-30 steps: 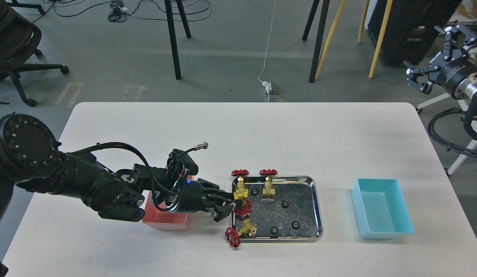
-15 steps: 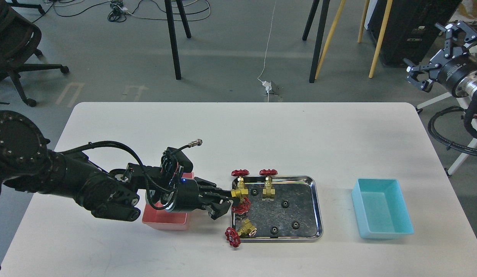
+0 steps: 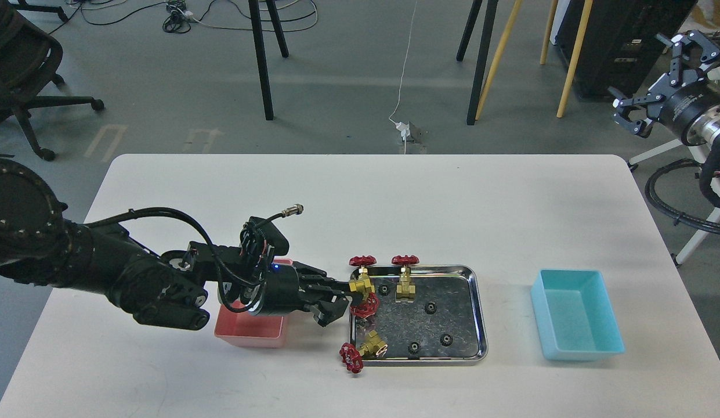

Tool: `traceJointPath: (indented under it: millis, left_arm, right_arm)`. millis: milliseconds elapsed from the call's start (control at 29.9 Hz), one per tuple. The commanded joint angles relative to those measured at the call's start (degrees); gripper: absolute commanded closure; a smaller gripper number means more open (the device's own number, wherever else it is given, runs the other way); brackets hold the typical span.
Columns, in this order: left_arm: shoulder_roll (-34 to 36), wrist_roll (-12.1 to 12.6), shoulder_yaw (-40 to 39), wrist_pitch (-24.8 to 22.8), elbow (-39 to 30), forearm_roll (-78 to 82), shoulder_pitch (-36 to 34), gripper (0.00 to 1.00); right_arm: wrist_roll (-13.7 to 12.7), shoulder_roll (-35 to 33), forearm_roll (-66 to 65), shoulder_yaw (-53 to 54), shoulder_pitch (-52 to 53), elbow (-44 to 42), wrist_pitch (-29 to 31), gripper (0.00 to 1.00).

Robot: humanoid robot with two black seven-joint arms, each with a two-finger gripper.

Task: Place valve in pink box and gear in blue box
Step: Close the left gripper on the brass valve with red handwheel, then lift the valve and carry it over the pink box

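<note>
White tabletop (image 3: 360,203) fills your view, grey floor with stand legs and cables beyond it; nearest you, a valve (image 3: 360,352) straddles the near-left rim of the steel tray (image 3: 478,313), its red wheel hanging outside, just below your left gripper (image 3: 343,292); that gripper reaches in from the left with its fingers pinching the brass body of another valve (image 3: 361,285) at the tray's left edge; right behind the gripper's wrist, partly hidden under the arm, sits the pink box (image 3: 249,332); just past the fingertips, a third valve (image 3: 405,284) stands upright at the tray's far edge; small black gears lie loose on the tray to the right, one gear (image 3: 431,307) near its middle; well beyond the tray on that side rests the blue box (image 3: 577,316); far off, up past the table's right corner, your right gripper (image 3: 661,69) hangs in the air with fingers spread.
</note>
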Motion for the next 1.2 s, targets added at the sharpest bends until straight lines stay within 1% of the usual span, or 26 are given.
traceJointPath:
  millis: [0,334,468,768,902,1169]
  left_arm:
    - [1.1,0.0,-0.1,0.0,-1.1,0.0,-0.6,0.8]
    - [4.5,0.0,-1.4,0.6,-4.1,0.1,-1.7,0.8]
    - [6.5,0.0,-1.6,1.4,-6.6,0.2,-3.3,0.8]
    - [11.7,0.0,-2.7,1.5,-9.3,2.3,-5.0,0.8]
    - [14.6,0.0,-4.4,1.5,-11.2,3.1,-5.2,0.8]
    - [18.7,0.0,-4.8,1.6,-14.2,5.4,-5.1,0.8]
  right_arm:
    - [0.0,0.1,0.1,0.3,0.2,0.1,0.0,0.01]
    - [0.0,0.9,0.3,0.6,3.9,0.0,0.0,0.01]
    - [-0.1,1.5,0.3,0.4,4.1,0.0,0.0,0.01]
    - [-0.1,1.7,0.2,0.0,4.1,0.0,0.0,0.01]
    - [-0.1,1.7,0.2,0.1,4.1,-0.1,0.0,0.01]
    - [-0.1,1.8,0.2,0.2,7.7,0.0,0.0,0.01]
